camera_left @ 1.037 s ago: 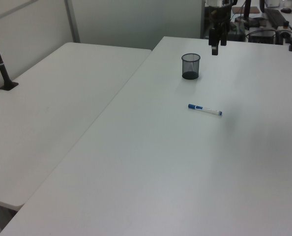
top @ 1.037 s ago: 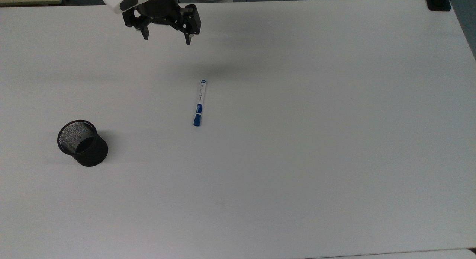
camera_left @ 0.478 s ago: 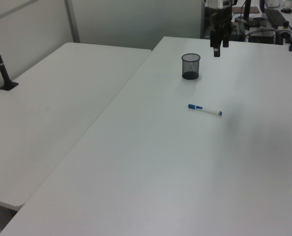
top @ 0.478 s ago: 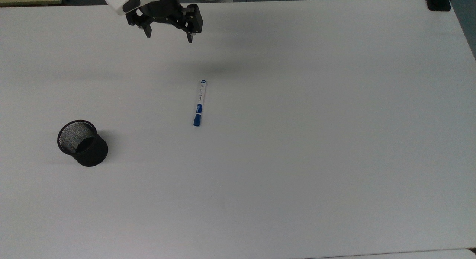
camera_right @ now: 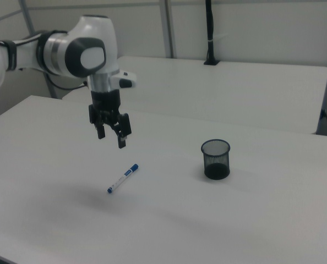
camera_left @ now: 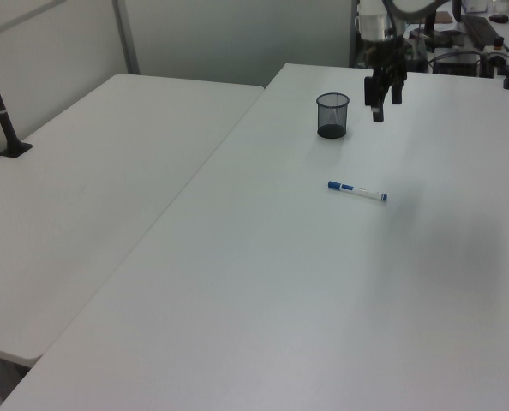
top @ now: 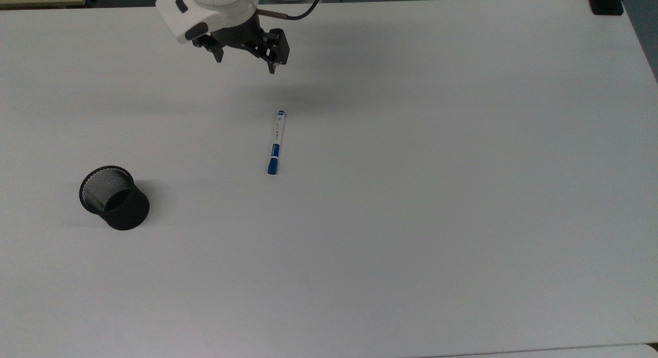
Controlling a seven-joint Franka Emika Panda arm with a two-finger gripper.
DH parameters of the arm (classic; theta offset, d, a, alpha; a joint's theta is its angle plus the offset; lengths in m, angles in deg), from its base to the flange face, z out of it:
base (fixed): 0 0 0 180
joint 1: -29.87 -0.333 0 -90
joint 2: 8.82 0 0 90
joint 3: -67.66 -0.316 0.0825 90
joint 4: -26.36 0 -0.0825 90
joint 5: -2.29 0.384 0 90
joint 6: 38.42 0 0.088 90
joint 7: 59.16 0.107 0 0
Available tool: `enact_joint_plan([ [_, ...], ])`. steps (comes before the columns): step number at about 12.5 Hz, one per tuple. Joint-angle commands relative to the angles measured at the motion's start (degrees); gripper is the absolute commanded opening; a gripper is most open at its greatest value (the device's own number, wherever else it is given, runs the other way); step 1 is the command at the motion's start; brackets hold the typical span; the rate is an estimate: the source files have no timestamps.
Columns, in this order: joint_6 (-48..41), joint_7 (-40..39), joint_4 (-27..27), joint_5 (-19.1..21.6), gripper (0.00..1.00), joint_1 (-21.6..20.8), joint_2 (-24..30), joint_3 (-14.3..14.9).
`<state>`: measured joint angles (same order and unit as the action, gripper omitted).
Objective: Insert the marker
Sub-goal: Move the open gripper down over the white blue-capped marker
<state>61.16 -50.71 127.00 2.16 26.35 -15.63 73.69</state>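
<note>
Nearest the top view's lower edge stands the black mesh cup (top: 114,197), upright, mouth open, toward the top view's left; it is well apart from everything else on the white table (top: 462,219).

Next out: the marker (top: 276,142) lies flat on the bare table, about mid-table. Long axis runs near-to-far in the top view, tilted only slightly; blue cap at the near end, small blue tip at the far end. In the right view the marker (camera_right: 123,178) lies diagonally, cap end up toward the right view's right. In the left view the marker (camera_left: 357,191) lies crosswise, cap toward the left view's left. Nothing touches it.

Farthest: the gripper (top: 245,63) hangs in the air beyond the marker's tip end and a little toward the top view's left, empty, fingers spread wide. In the right view the gripper (camera_right: 110,139) is clearly above the table and not over the barrel.

Judgement: pickup not yet begun. The finger gap runs roughly left-to-right in the top view, i.e. already close to crosswise to the barrel, so little wrist turn should be needed. Move called for is toward the near edge along the marker's axis to mid-barrel, then down. Cup lies off to the top view's left of the marker.
</note>
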Motion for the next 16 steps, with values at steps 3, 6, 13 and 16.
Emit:
enact_joint_plan([
  [3,10.8,1.5,6.3,1.4,0.94,-0.2,0.7,0.2],
  [6,13.0,-0.2,6.5,1.3,0.91,-0.3,-2.1,0.2],
  [13,26.9,0.6,5.4,1.4,0.88,-1.3,-11.9,0.2],
  [16,29.5,1.0,4.3,1.4,0.88,-2.4,-15.7,0.2],
])
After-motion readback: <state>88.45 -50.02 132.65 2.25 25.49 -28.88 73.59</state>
